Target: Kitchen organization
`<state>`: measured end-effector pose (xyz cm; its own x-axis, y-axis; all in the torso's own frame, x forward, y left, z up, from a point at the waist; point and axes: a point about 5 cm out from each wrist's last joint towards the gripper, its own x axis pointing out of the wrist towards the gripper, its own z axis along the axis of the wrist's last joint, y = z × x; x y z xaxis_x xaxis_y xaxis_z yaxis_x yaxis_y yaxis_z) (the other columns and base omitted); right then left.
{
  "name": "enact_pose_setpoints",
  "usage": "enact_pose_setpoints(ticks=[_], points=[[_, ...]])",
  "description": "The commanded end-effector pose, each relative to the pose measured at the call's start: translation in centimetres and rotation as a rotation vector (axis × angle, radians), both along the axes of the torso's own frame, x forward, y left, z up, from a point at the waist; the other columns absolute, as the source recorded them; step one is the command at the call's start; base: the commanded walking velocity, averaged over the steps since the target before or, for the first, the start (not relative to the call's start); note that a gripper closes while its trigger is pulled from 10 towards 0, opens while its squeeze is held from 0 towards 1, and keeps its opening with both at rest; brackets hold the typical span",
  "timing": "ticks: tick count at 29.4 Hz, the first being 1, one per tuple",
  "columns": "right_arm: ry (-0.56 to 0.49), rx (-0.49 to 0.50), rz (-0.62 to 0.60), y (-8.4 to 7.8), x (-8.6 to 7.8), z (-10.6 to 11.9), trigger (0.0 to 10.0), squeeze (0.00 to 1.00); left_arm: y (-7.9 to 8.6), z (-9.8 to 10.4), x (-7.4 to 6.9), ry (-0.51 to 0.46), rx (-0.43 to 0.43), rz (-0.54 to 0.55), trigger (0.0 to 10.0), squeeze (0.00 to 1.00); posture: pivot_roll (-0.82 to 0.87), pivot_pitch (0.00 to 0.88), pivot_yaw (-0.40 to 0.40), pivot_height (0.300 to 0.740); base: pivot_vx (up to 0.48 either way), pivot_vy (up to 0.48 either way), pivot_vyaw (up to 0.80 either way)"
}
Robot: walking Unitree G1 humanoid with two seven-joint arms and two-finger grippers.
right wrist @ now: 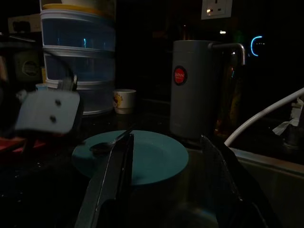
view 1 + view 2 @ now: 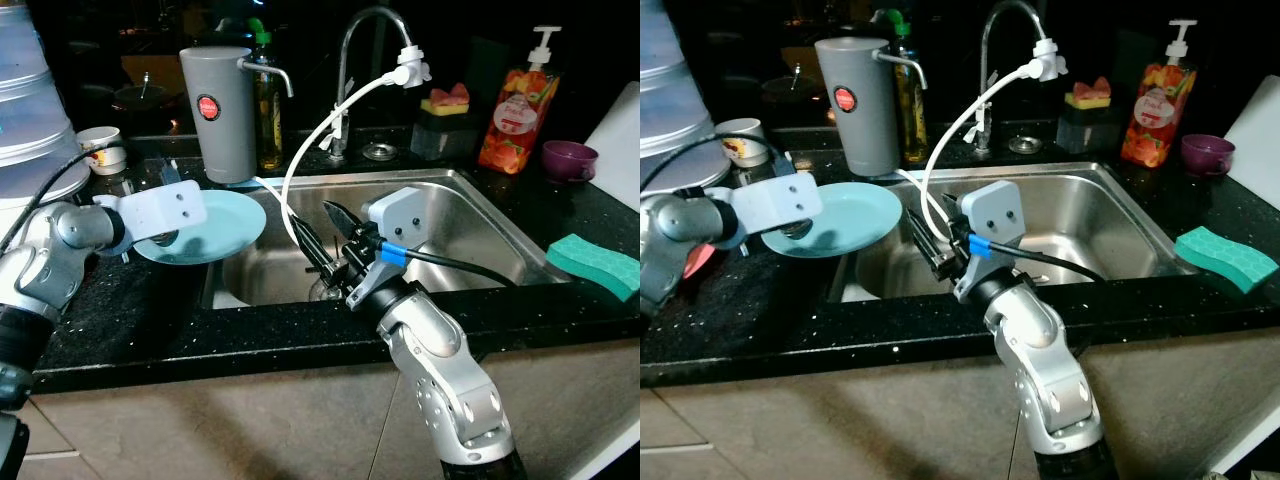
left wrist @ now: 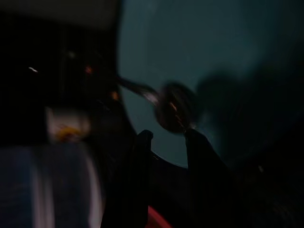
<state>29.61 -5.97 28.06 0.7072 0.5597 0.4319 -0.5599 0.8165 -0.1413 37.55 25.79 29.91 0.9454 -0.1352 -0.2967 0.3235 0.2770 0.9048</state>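
A light teal plate (image 2: pixel 215 228) lies at the sink's left edge, partly overhanging the basin, with a metal spoon (image 1: pixel 110 143) on it. My left gripper (image 3: pixel 168 137) hovers over the plate's left rim, close to the spoon; that wrist view is dark and blurred. Over the steel sink (image 2: pixel 480 235), my right gripper (image 2: pixel 310 215) is open with nothing between its long black fingers (image 1: pixel 111 175). It points toward the plate from a short distance to the right.
A grey jug (image 2: pixel 220 115) and an oil bottle (image 2: pixel 268 120) stand behind the plate. The tap's white hose (image 2: pixel 296 165) hangs by my right gripper. Stacked containers (image 2: pixel 25 100) and a small cup (image 2: pixel 100 148) stand far left; soap bottle (image 2: pixel 518 110), purple cup (image 2: pixel 568 158), green sponge (image 2: pixel 595 265) right.
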Motion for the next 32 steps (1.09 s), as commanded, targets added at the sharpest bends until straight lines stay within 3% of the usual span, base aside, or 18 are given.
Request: enact_pose_setpoints(ticks=[1, 2, 3, 4, 6, 7, 9, 10, 21, 27, 32], points=[[-0.007, 0.006, 0.012, 0.3, 0.0, 0.1, 10.0, 0.0, 0.4, -0.4, 0.3, 0.032, 0.043, 0.01, 10.0, 0.0, 0.08, 0.115, 0.01, 0.74, 0.0, 0.0, 0.0], [-0.006, 0.007, 0.011, 0.2, 0.0, 0.1, 10.0, 0.0, 0.2, -0.5, 0.5, 0.051, 0.018, 0.0, 10.0, 0.25, 0.08, 0.115, 0.01, 0.74, 0.0, 0.0, 0.0], [-0.006, 0.008, 0.01, 0.2, 0.0, 0.1, 10.0, 0.0, 0.1, -0.4, 0.5, 0.055, 0.004, -0.006, 10.0, 0.25, 0.08, 0.116, 0.014, 0.74, 0.0, 0.0, 0.0], [-0.005, 0.01, 0.007, 0.2, -0.1, 0.0, 10.0, 0.0, 0.2, -0.3, 0.7, 0.05, 0.034, -0.003, 10.0, 1.0, 0.08, 0.116, 0.014, 0.74, 0.0, 0.0, 0.0], [-0.004, 0.01, 0.007, 0.2, -0.1, 0.0, 10.0, 0.0, 0.2, -0.2, 0.9, 0.046, 0.042, 0.0, 10.0, 1.0, 0.08, 0.116, 0.014, 0.74, 0.0, 0.0, 0.0], [-0.004, 0.012, 0.007, 0.2, -0.1, 0.0, 10.0, 0.0, 0.2, -0.1, 1.2, 0.035, 0.054, 0.008, 10.0, 0.49, 0.08, 0.116, 0.014, 0.74, 0.0, 0.0, 0.0], [-0.004, 0.013, 0.009, 0.2, -0.1, 0.0, 10.0, 0.0, 0.2, -0.1, 1.3, 0.029, 0.067, 0.01, 10.0, 0.49, 0.08, 0.116, 0.014, 0.74, 0.0, 0.0, 0.0], [-0.004, 0.013, 0.01, 0.3, -0.1, 0.0, 10.0, 0.0, 0.1, 0.0, 1.5, 0.029, 0.069, 0.006, 10.0, 0.0, 0.09, 0.121, 0.011, 0.74, 0.0, 0.0, 0.0], [-0.006, 0.017, 0.014, 0.5, 0.0, 0.1, 10.0, 0.0, -1.3, -0.3, 2.7, 0.058, 0.059, -0.01, 10.0, 0.0, 0.09, 0.127, 0.019, 0.74, 0.0, 0.0, 0.0], [-0.004, 0.02, 0.004, 0.3, 0.0, 0.1, 10.0, 0.0, -1.2, -1.1, 2.9, 0.082, 0.067, 0.008, 10.0, 0.0, 0.08, 0.13, 0.024, 0.74, 0.0, 0.0, 0.0], [-0.003, 0.022, 0.003, 0.3, 0.0, 0.0, 10.0, 0.0, -0.2, -1.8, 2.8, 0.082, 0.149, 0.057, 10.0, 0.0, 0.08, 0.133, 0.024, 0.74, 0.0, 0.0, 0.0]])
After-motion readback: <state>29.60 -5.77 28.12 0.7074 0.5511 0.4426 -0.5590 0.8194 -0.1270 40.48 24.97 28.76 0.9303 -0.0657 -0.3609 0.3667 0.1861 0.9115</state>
